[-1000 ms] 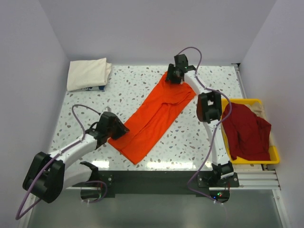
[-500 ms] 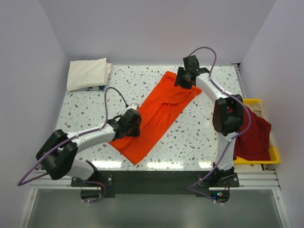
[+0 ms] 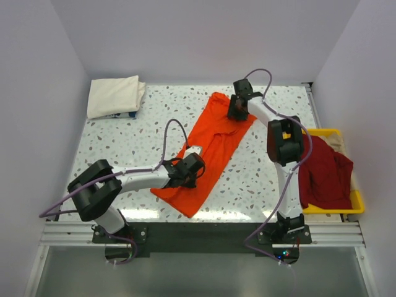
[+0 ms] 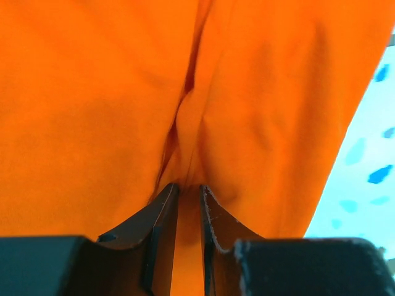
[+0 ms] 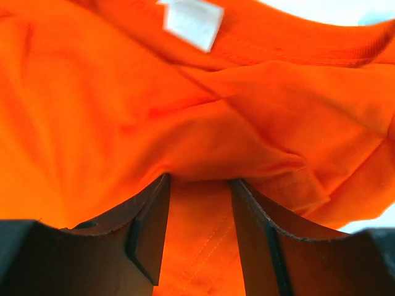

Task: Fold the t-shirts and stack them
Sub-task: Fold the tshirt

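Soft, wrinkled orange t-shirt (image 3: 207, 145) on speckled table (image 3: 124, 139), pressed on by narrow left hand (image 4: 187, 191) and wider right hand (image 5: 199, 182).

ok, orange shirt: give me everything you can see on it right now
The orange shirt is bright, soft cloth with a small white neck label. It lies partly folded in a long diagonal strip across the middle of the speckled table, creased along its length. The left gripper presses on a ridge of cloth near its lower end; the right gripper has cloth between its fingers at the far end, by the label.
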`<state>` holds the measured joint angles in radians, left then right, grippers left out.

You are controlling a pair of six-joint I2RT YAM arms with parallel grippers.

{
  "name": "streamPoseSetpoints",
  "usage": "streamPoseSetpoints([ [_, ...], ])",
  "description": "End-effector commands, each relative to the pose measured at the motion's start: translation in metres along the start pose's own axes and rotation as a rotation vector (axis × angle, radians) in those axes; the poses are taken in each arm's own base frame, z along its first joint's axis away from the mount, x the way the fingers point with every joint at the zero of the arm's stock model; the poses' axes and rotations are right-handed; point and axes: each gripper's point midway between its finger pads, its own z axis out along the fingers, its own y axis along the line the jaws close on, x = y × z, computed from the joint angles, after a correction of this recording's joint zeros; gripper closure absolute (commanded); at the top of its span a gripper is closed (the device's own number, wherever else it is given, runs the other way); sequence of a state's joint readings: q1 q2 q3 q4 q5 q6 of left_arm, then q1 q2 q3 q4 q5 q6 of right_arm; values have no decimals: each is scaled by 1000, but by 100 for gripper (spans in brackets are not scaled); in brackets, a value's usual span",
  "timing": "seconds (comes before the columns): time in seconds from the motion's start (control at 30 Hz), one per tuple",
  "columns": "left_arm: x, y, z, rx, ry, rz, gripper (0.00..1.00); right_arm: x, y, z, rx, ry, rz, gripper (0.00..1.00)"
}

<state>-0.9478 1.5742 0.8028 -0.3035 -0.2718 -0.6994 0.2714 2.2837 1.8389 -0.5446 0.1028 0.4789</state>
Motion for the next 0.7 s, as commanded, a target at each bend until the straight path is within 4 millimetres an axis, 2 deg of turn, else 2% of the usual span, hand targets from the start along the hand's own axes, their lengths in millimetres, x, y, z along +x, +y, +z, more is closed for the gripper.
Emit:
streamPoseSetpoints([
  [0.0, 17, -26, 11, 78, 75, -32, 75, -5, -15, 30, 69, 2, -57, 52],
  [0.03, 7, -37, 10, 108, 61, -37, 75, -9, -16, 34, 80, -4, -63, 52],
  [0.07, 7, -43, 15, 118, 75, -36, 74, -9, -16, 40, 82, 3, -72, 52],
  [0.1, 2, -51, 17, 139, 70, -42, 73, -16, -12, 47, 71, -10, -94, 52],
  [0.13, -12, -65, 15, 169, 49, -46, 73, -19, -10, 52, 67, -15, -108, 51],
  [0.17, -13, -71, 20, 186, 63, -45, 70, -21, -8, 56, 62, -10, -124, 51],
  [0.23, -32, -94, 17, 253, 33, -63, 68, -35, -2, 65, 49, -37, -166, 51],
  [0.27, -32, -102, 20, 281, 50, -64, 65, -50, 7, 63, 20, -71, -190, 50],
  [0.3, -37, -111, 20, 310, 46, -74, 64, -47, 10, 72, -3, -63, -196, 50],
  [0.33, -49, -123, 17, 342, 26, -81, 64, -50, 14, 74, -24, -71, -200, 50],
  [0.37, -47, -131, 19, 370, 50, -79, 64, -55, 19, 75, -40, -93, -201, 49],
  [0.43, -61, -144, 14, 408, 30, -82, 63, -58, 25, 76, -71, -96, -198, 48],
  [0.53, -79, -146, 5, 418, -8, -75, 60, -65, 31, 65, -97, -109, -187, 48],
  [0.57, -89, -145, -3, 426, -37, -80, 59, -78, 37, 51, -113, -144, -187, 48],
  [0.6, -95, -142, -8, 432, -58, -81, 58, -80, 38, 45, -115, -153, -186, 47],
  [0.63, -98, -131, -7, 421, -65, -98, 56, -87, 40, 36, -124, -171, -187, 46],
  [0.67, -111, -128, -20, 450, -107, -105, 55, -102, 47, 15, -144, -211, -185, 45],
])
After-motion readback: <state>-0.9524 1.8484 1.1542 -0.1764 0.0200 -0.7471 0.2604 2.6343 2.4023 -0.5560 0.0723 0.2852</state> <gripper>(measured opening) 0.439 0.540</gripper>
